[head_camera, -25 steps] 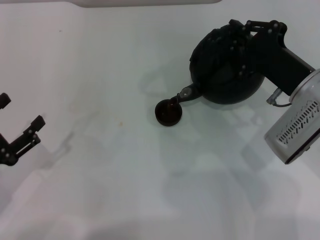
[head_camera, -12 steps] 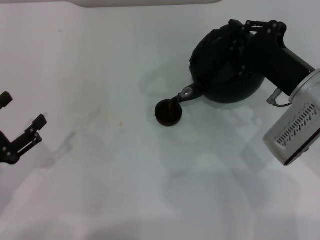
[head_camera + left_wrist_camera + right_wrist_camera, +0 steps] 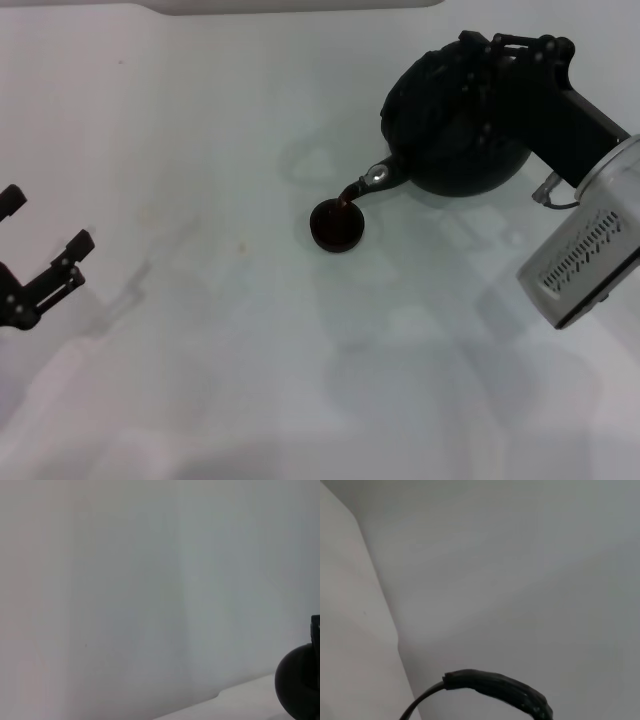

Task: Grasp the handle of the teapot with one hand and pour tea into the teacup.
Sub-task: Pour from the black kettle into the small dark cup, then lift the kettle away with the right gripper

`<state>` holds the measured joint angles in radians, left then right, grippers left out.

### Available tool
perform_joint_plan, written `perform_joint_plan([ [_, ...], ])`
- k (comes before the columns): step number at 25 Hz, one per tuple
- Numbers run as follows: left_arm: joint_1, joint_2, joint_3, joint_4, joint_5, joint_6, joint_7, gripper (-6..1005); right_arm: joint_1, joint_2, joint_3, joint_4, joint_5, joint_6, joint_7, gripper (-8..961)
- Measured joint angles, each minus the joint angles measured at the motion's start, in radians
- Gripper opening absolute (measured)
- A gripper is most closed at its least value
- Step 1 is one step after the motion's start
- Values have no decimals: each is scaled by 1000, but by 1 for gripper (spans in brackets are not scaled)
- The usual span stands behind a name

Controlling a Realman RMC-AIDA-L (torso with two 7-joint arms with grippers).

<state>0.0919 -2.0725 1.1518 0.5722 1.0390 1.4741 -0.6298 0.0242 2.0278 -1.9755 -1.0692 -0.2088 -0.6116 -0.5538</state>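
Note:
The round matte-black teapot [image 3: 450,130] hangs tilted at the upper right of the head view, its short spout [image 3: 375,180] pointing down and left. A thin brown stream of tea runs from the spout into the tiny dark teacup [image 3: 336,225], which stands on the white table just below it. My right gripper [image 3: 505,50] is shut on the black handle over the pot's top; the handle [image 3: 495,685] shows as a black arc in the right wrist view. My left gripper [image 3: 42,242] is open and empty at the far left. The teapot's edge [image 3: 300,685] shows in the left wrist view.
The white table [image 3: 220,330] spreads around the teacup. A pale raised edge [image 3: 290,5] runs along the far side. The right arm's silver wrist housing [image 3: 585,255] hangs over the right side of the table.
The teapot has tipped further with the right gripper. A stream of tea falls into the teacup. The left arm has not moved.

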Motion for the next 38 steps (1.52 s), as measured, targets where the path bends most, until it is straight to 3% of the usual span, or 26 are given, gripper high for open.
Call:
perform_joint_plan([
  [24, -11, 0, 0, -5, -1, 0, 6, 841, 12, -8, -23, 21, 85, -4, -23, 100],
  [31, -12, 2, 0, -6, -4, 0, 5, 841, -1, -24, -35, -12, 76, -4, 121, 100],
  [38, -12, 2, -23, 0, 3, 0, 6, 840, -31, -26, -57, -40, 27, 15, 207, 101],
])
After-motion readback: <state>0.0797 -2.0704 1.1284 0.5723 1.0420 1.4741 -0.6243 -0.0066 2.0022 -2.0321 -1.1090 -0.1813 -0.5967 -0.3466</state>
